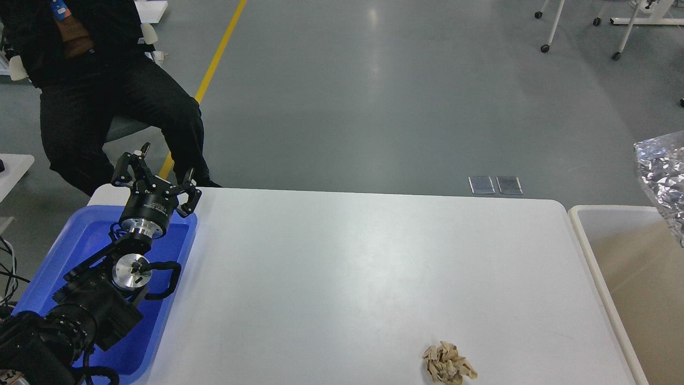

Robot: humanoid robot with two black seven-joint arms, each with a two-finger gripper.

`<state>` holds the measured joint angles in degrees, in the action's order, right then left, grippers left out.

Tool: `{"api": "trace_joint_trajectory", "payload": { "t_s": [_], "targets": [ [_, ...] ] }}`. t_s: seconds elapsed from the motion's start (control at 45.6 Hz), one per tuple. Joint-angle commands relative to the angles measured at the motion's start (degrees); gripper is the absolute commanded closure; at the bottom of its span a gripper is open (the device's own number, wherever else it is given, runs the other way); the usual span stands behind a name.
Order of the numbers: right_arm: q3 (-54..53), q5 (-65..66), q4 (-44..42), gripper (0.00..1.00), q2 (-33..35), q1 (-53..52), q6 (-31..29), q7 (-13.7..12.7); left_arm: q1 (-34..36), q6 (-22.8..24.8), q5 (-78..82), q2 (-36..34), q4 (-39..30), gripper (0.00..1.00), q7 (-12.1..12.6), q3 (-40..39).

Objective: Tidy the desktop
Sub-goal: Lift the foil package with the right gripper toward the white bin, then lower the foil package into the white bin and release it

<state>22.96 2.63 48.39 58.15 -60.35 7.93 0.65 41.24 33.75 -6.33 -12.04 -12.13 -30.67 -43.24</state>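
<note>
The desktop (347,267) is a large white tabletop. A crumpled beige paper ball (448,364) lies near its front edge, right of the middle. My left gripper (158,172) is open and empty, held above the far end of the blue tray (80,240) at the desktop's left. A crinkled silver foil bag (662,176) hangs in the air at the right edge of the view, above the beige bin (582,214). What holds it is out of view. My right gripper is out of view.
A person in black (107,101) sits just beyond the desktop's far left corner, close to my left gripper. The beige bin with a cream rim stands against the desktop's right side. Wheeled furniture legs (550,32) stand far back on the grey floor.
</note>
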Motion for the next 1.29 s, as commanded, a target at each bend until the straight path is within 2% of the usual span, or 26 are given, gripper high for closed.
{"api": "trace_joint_trajectory", "payload": {
  "t_s": [0.0, 0.263, 0.526, 0.679, 1.271],
  "targets": [
    [-8.4, -8.0, -11.6, 1.00, -8.4, 9.5, 6.4, -2.6, 0.0, 0.0, 0.0, 0.0, 0.0, 0.00, 0.0, 0.0],
    [-17.5, -8.1, -20.7, 1.00, -15.5, 18.3, 6.4, -3.0, 0.0, -0.1, 0.0, 0.0, 0.0, 0.00, 0.0, 0.0],
    [-20.3, -7.7, -26.8, 1.00, -21.3, 21.9, 6.4, -2.9, 0.0, -0.1, 0.0, 0.0, 0.0, 0.00, 0.0, 0.0],
    [-23.0, -6.2, -33.2, 1.00, -25.5, 22.6, 6.4, -3.0, 0.0, -0.1, 0.0, 0.0, 0.0, 0.00, 0.0, 0.0],
    [-23.4, -3.2, -33.5, 1.00, -27.9, 26.0, 6.0, -2.7, 0.0, -0.1, 0.0, 0.0, 0.0, 0.00, 0.0, 0.0]
  ]
}}
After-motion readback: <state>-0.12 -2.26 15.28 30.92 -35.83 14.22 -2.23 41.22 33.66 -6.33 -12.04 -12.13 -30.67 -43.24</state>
